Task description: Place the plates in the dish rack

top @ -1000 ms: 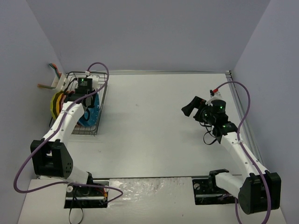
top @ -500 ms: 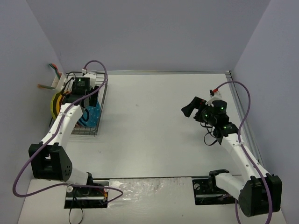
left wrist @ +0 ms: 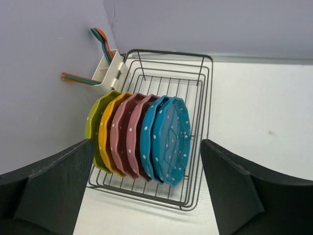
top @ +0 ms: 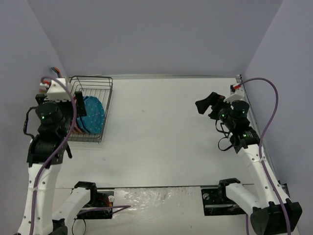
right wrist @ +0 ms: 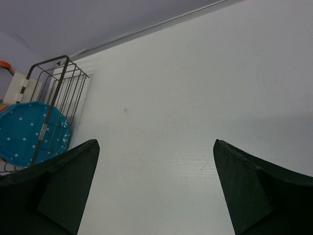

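Several polka-dot plates stand on edge in the black wire dish rack (left wrist: 168,54): lime (left wrist: 92,125), orange-yellow (left wrist: 104,134), two pink (left wrist: 128,137) and two turquoise blue (left wrist: 171,139). In the top view only the blue plates (top: 93,115) and parts of the pink ones show in the dish rack (top: 98,81). My left gripper (left wrist: 146,144) is open and empty, held back from the rack's near end and above it. It sits by the rack's left side (top: 77,105). My right gripper (right wrist: 155,142) is open and empty over bare table at the right (top: 205,103), far from the rack (right wrist: 58,88).
A white utensil caddy (left wrist: 108,73) with coloured utensils hangs on the rack's far left corner, against the left wall. Walls close the table on the left, back and right. The table (top: 161,127) between the rack and the right arm is white.
My left gripper opened and let go of the front blue plate, then drew back out of the rack toward the near left. The right arm shifted slightly to the right.
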Controlling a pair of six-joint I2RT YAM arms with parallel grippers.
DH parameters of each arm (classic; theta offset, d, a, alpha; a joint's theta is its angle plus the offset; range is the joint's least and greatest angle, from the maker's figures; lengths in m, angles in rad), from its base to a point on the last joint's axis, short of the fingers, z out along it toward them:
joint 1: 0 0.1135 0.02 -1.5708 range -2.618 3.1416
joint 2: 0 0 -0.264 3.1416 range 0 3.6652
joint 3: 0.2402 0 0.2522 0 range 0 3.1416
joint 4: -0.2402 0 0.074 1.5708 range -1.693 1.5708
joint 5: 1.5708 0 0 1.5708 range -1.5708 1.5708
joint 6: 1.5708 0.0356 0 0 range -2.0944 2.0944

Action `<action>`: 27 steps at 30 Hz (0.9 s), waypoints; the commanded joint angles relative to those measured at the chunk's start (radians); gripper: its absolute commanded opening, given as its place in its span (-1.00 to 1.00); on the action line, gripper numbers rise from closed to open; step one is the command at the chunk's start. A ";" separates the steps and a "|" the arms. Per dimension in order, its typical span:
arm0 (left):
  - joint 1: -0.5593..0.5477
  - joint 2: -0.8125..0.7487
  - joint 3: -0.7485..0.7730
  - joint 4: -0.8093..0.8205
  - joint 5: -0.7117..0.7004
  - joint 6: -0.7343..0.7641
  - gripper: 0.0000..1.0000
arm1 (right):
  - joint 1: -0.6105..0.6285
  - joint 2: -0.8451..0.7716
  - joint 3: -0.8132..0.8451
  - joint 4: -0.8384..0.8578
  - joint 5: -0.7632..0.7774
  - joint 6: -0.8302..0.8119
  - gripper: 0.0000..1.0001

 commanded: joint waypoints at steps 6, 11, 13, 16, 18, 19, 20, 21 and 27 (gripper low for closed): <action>-0.002 -0.275 -0.047 -0.205 0.037 -0.109 0.75 | 0.012 -0.103 0.151 -0.047 0.086 -0.061 1.00; -0.010 -0.370 -0.063 -0.301 0.015 -0.152 0.75 | 0.022 -0.193 0.200 -0.133 0.169 -0.155 1.00; -0.011 -0.398 -0.065 -0.325 0.015 -0.160 0.75 | 0.024 -0.222 0.210 -0.153 0.195 -0.188 1.00; -0.021 -0.428 -0.086 -0.345 0.007 -0.163 0.75 | 0.036 -0.269 0.231 -0.195 0.264 -0.256 1.00; -0.029 -0.446 -0.111 -0.339 0.007 -0.177 0.75 | 0.052 -0.297 0.220 -0.201 0.319 -0.290 1.00; -0.033 -0.453 -0.132 -0.323 0.010 -0.184 0.75 | 0.057 -0.314 0.212 -0.201 0.341 -0.300 1.00; -0.037 -0.458 -0.158 -0.302 0.014 -0.190 0.75 | 0.061 -0.332 0.202 -0.201 0.358 -0.307 1.00; -0.040 -0.464 -0.173 -0.290 0.023 -0.197 0.75 | 0.063 -0.342 0.188 -0.200 0.372 -0.310 1.00; -0.058 -0.494 -0.242 -0.238 0.023 -0.234 0.75 | 0.065 -0.402 0.142 -0.197 0.402 -0.315 1.00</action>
